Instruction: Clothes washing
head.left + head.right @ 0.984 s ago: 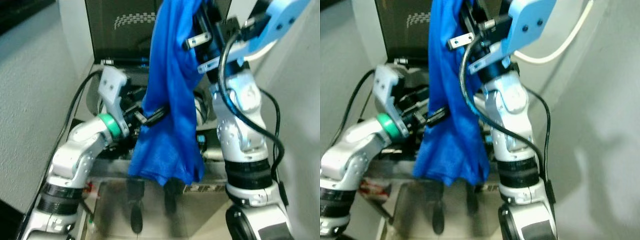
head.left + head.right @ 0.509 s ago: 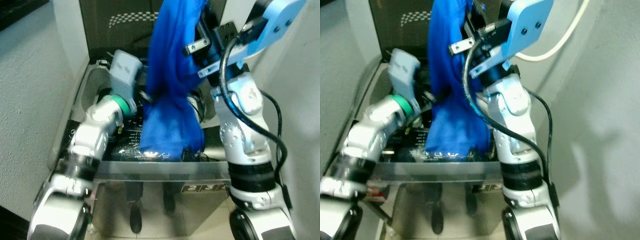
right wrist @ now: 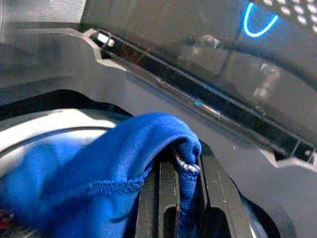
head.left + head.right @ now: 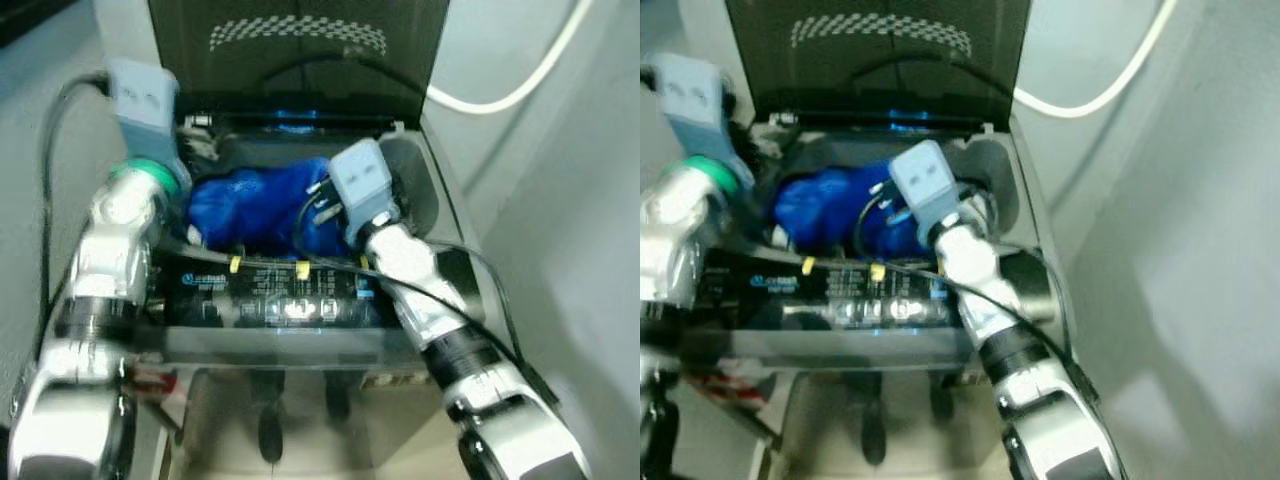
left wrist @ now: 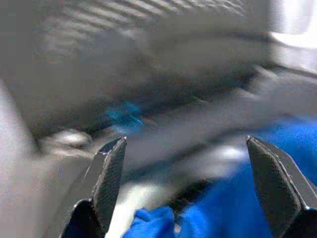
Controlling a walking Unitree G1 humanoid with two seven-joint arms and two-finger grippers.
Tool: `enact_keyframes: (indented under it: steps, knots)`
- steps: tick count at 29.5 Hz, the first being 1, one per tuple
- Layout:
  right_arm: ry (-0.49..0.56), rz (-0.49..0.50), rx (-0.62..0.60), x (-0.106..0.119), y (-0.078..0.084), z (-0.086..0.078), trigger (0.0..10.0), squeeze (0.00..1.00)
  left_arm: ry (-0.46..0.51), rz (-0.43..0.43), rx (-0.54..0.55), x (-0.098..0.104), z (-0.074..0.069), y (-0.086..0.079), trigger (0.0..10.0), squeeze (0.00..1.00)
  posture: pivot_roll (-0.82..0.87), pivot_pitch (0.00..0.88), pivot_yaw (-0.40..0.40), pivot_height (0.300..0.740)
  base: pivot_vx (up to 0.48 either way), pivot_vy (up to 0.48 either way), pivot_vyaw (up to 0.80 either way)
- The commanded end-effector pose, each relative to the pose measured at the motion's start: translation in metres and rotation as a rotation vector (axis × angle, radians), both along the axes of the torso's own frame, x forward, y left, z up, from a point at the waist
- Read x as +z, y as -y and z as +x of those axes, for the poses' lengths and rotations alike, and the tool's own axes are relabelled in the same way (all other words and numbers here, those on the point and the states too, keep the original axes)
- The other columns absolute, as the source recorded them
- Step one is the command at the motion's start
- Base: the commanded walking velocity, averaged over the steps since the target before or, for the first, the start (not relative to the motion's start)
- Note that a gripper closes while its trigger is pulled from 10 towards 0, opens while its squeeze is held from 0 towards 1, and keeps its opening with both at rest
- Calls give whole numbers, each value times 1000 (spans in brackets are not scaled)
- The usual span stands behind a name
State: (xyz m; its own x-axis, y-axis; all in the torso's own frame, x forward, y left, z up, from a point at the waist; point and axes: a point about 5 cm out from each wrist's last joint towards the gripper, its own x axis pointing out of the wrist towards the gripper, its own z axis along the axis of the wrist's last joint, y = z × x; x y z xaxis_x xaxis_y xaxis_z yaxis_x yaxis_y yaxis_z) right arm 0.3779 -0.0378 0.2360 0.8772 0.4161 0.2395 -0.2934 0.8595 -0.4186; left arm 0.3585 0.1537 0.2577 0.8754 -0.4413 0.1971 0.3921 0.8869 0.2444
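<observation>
A blue garment (image 4: 250, 205) lies bunched in the round opening of a top-loading washing machine (image 4: 430, 200) whose dark lid (image 4: 290, 50) stands up. My right gripper (image 4: 318, 205) reaches down into the opening and is shut on a fold of the blue garment (image 3: 124, 153), which drapes over its fingertips (image 3: 168, 193). My left gripper (image 4: 200, 160) hovers at the opening's back left rim. In the left wrist view its fingers (image 5: 111, 168) stand wide apart with nothing between them, and blue cloth (image 5: 277, 144) lies beyond.
The washer's control panel (image 4: 280, 300) runs along its front edge. A white hose (image 4: 500, 95) hangs on the wall at the back right. Grey walls close in on both sides, and a person's legs and shoes show mirrored in the machine's shiny front.
My right arm has come down from high up, carrying the hanging blue garment into the drum. My left gripper has let go of the cloth and drawn back to the left rim.
</observation>
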Motion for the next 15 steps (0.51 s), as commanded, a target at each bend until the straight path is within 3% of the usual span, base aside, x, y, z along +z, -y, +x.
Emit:
enact_keyframes:
  steps: [1, 2, 3, 4, 5, 6, 8, 15]
  knots:
    - [17, 11, -29, 7, 2, 2, 10000, 0, 17, 27, -99, 5, -12, 10, 10000, 0, 114, 0, 26, 740, 0, 0, 0]
    - [17, 11, -29, 7, 2, 2, 10000, 0, 17, 27, -99, 5, -12, 10, 10000, 0, 114, 0, 26, 740, 0, 0, 0]
    - [7, 28, -51, 7, 6, 3, 10000, 0, -18, 24, -195, -1, -25, 19, 10000, 0, 114, 0, 26, 740, 0, 0, 0]
    - [-6, 58, -78, 6, 13, 4, 10000, 525, -39, 13, -279, -3, -36, 26, 10000, 0, 114, 0, 26, 740, 0, 0, 0]
    - [-6, 58, -78, 6, 13, 4, 10000, 525, -39, 13, -279, -3, -36, 26, 10000, 0, 114, 0, 26, 740, 0, 0, 0]
    - [-16, 86, -93, 6, 18, 5, 10000, 1000, -46, 3, -336, -4, -44, 31, 10000, 0, 114, 0, 26, 740, 0, 0, 0]
    - [-17, 129, -105, 9, 30, 5, 10000, 1000, -33, -19, -389, -1, -52, 37, 10000, 0, 121, 0, 28, 740, 0, 0, 0]
    - [13, 125, -52, 12, 36, 5, 10000, 1000, -6, -38, -414, 5, -57, 42, 10000, 0, 115, 0, 39, 740, 0, 0, 0]
